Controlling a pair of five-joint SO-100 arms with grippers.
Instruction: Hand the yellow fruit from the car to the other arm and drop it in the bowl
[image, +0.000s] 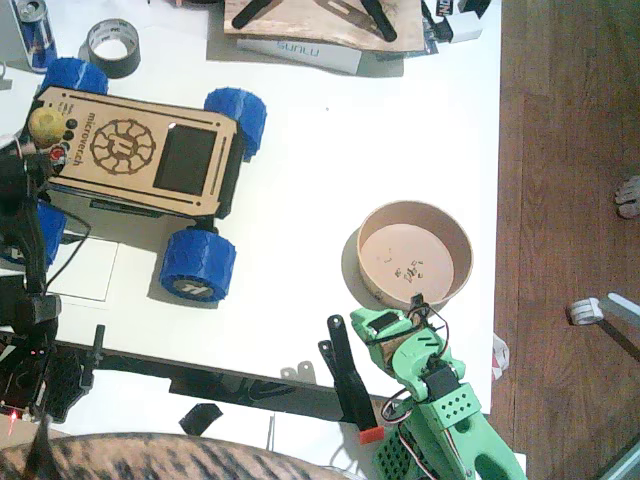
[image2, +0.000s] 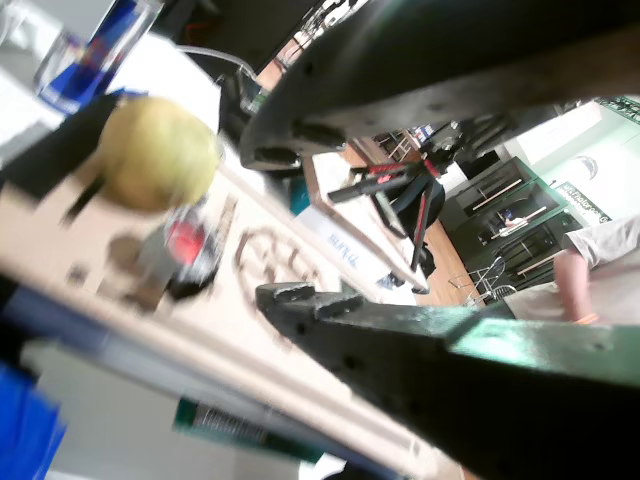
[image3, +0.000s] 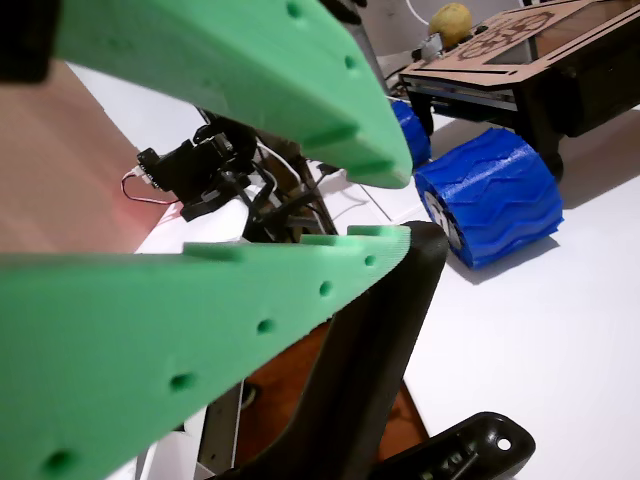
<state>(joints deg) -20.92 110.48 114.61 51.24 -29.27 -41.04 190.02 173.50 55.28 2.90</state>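
Home hobby workbench: white table on wood floor; tape roll, drink can, loose cables; a chair's wheeled feet alongside.

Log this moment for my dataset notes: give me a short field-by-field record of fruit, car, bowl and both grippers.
fruit: small dull-yellow round fruit sitting on the car's left end
car: plywood-topped car with blue wheels, upper left
bowl: round light-brown bowl, no fruit inside
left gripper: black, open, near fruit, not gripping
right gripper: green, open, holding nothing

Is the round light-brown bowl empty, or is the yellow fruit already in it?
Empty of fruit: the round light-brown bowl shows only dark specks; the small dull-yellow fruit sits on the plywood-topped car.
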